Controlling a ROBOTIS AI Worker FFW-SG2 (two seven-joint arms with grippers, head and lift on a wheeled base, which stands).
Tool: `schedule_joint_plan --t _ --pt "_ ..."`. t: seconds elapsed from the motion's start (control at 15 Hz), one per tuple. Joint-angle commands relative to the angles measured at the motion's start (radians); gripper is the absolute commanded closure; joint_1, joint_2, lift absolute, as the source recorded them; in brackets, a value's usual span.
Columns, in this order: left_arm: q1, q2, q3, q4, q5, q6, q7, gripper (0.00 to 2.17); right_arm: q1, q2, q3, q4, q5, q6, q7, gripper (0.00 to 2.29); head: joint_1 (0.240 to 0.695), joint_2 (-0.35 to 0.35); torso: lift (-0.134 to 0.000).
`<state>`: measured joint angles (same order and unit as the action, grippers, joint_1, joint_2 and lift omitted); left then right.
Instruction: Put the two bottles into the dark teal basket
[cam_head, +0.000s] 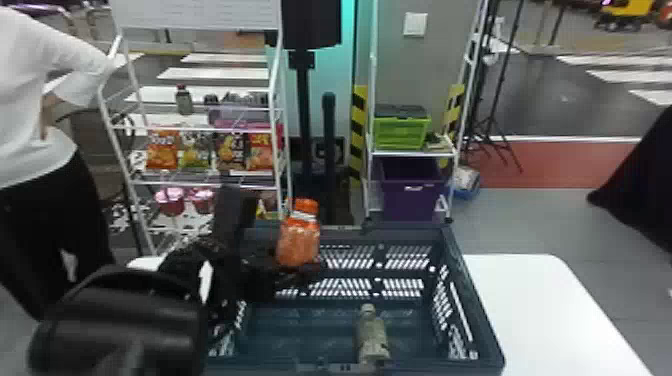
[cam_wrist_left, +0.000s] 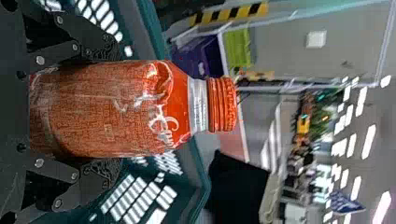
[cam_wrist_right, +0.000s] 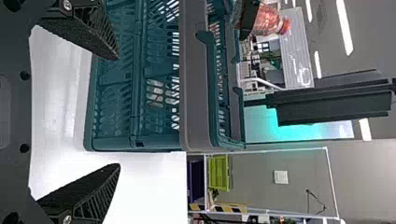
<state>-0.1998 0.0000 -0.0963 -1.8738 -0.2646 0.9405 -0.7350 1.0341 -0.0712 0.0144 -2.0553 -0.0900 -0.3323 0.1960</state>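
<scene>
An orange-capped bottle (cam_head: 298, 240) is held upright in my left gripper (cam_head: 299, 272), above the left back part of the dark teal basket (cam_head: 480, 320). In the left wrist view my left gripper (cam_wrist_left: 105, 110) has a finger on either side of the orange bottle (cam_wrist_left: 112, 109). A pale greenish bottle (cam_head: 373, 337) stands or leans inside the basket near its front wall; which of the two I cannot tell. My right gripper (cam_wrist_right: 116, 112) is open and empty outside the basket (cam_wrist_right: 194, 93). Farther off there, the orange bottle (cam_wrist_right: 267, 21) shows beside the left gripper's finger.
The basket rests on a white table (cam_head: 540, 310), whose surface extends to its right. Behind stand a snack shelf (cam_head: 210, 177) at the left and a rack with a purple bin (cam_head: 412, 195). A person is beside the shelf.
</scene>
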Motion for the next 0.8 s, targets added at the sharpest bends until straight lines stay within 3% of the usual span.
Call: schedule_joint_plan --t 0.0,0.2,0.4,0.6,0.73 --pt "-0.081 -0.003 -0.025 0.082 -0.084 0.111 -0.089 2.03 0.006 0.008 -0.001 -0.002 0.003 -0.021 -0.001 0.07 0.499 0.000 0.000" --pt "-0.150 -0.003 -0.071 0.136 -0.229 0.179 -0.281 2.03 0.009 0.018 0.001 -0.003 0.006 -0.021 -0.001 0.07 0.499 0.000 0.000" --pt "-0.222 -0.003 -0.128 0.222 -0.361 0.179 -0.417 2.03 0.009 0.022 0.002 -0.003 0.007 -0.021 -0.001 0.07 0.499 0.000 0.000" --pt "-0.285 -0.003 -0.232 0.358 -0.482 0.179 -0.494 2.03 0.012 0.024 -0.001 0.001 0.006 -0.030 -0.001 0.07 0.499 0.000 0.000" --pt "-0.313 -0.003 -0.278 0.455 -0.513 0.163 -0.489 2.03 0.017 0.024 -0.007 0.004 0.006 -0.040 -0.001 0.07 0.499 0.000 0.000"
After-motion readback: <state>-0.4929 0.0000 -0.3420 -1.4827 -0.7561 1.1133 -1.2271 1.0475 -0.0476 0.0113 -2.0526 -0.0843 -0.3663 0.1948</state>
